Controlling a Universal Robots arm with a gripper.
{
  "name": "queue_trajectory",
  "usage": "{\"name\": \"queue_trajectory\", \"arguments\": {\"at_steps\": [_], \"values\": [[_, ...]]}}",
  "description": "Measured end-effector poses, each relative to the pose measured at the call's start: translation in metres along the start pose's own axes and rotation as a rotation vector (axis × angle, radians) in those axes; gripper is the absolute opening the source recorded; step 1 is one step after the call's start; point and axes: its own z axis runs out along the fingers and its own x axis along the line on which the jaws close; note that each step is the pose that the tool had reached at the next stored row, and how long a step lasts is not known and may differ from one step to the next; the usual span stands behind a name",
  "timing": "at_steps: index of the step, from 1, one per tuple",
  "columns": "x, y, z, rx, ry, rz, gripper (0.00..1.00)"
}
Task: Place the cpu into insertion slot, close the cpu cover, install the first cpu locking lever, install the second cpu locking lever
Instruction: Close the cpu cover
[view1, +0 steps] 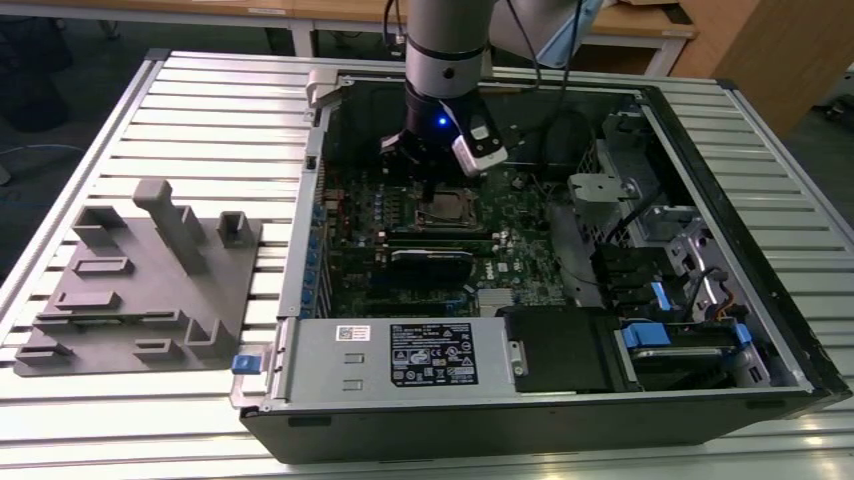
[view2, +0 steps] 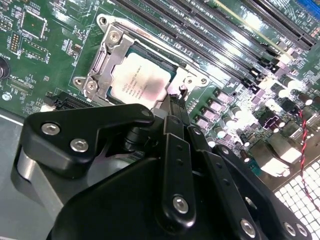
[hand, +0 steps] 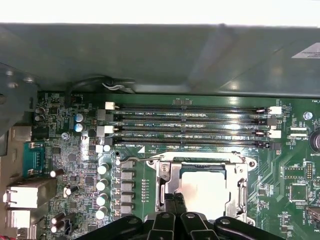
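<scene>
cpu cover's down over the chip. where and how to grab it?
The cpu cover is a thin frame lying flat over the cpu; likely pinch its outer rim from above, on the side by the gripper: only the rim offers an edge.

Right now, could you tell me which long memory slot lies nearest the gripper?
The slot beside the cpu cover; the other three lie farther from the gripper.

- This looks like a robotics lab or test workshop, not a home.
- A slatted metal tabletop (view1: 174, 110) carries an opened computer case (view1: 534, 425), its green circuit board (hand: 295, 165) laid bare.
- A robot arm (view1: 447, 45) reaches down into the case.
- A grey moulded fixture block (view1: 147, 280) sits near the tabletop's edge at the exterior view's left.
- Wooden desks (view1: 641, 25) stand behind.
</scene>
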Motion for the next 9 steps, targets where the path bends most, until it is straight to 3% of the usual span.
{"name": "queue_trajectory", "arguments": {"at_steps": [3,9], "values": [[0.0,-0.0001,0.0002,-0.0002,-0.0016,0.0,0.11],[0.0,-0.0001,0.0024,-0.0008,-0.0249,-0.001,0.11]]}}
